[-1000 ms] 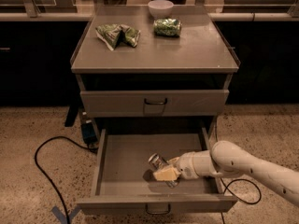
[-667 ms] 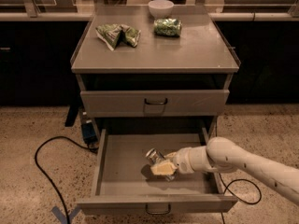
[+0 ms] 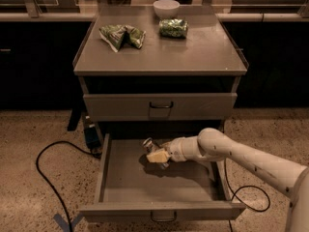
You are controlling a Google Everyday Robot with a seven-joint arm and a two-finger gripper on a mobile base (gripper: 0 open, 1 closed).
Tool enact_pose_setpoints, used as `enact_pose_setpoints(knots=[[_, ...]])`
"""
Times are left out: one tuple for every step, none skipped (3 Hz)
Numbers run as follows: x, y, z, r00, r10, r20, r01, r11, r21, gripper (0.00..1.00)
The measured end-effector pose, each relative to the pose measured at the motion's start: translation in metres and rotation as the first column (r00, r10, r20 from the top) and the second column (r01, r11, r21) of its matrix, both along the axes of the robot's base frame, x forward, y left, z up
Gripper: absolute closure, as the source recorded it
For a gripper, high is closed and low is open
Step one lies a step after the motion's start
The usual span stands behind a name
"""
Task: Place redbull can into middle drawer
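Note:
The middle drawer (image 3: 159, 180) is pulled wide open below the cabinet, its grey floor mostly bare. My white arm reaches in from the right. My gripper (image 3: 158, 156) is over the back middle of the drawer floor, shut on the redbull can (image 3: 148, 145). The slim silver can lies tilted in the fingers, its shiny round end pointing up and left. It hangs just above the floor and casts a shadow under it.
The drawer above (image 3: 160, 106) is closed. On the cabinet top (image 3: 203, 52) lie a green foil snack bag, a green can on its side and a white bowl (image 3: 166, 7). A black cable (image 3: 46, 178) loops on the floor at left, another (image 3: 248, 197) at right.
My gripper with the can has moved left and slightly toward the back of the drawer.

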State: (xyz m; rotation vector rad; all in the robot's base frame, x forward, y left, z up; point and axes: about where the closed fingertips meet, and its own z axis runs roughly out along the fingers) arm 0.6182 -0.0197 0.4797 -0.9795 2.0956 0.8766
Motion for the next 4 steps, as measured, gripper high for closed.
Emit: enact_pose_setpoints(knots=[[0.017, -0.004, -0.031, 0.9983, -0.048, -0.035, 0.048, 0.999, 0.011, 1.0], [0.019, -0.011, -0.066, 0.9916, -0.088, -0.095, 0.089, 0.996, 0.007, 1.0], [0.015, -0.016, -0.094, 0.9822, -0.113, -0.15, 0.114, 0.993, 0.002, 1.0], [0.008, -0.016, -0.109, 0.9747, -0.123, -0.187, 0.128, 0.992, 0.017, 1.0]])
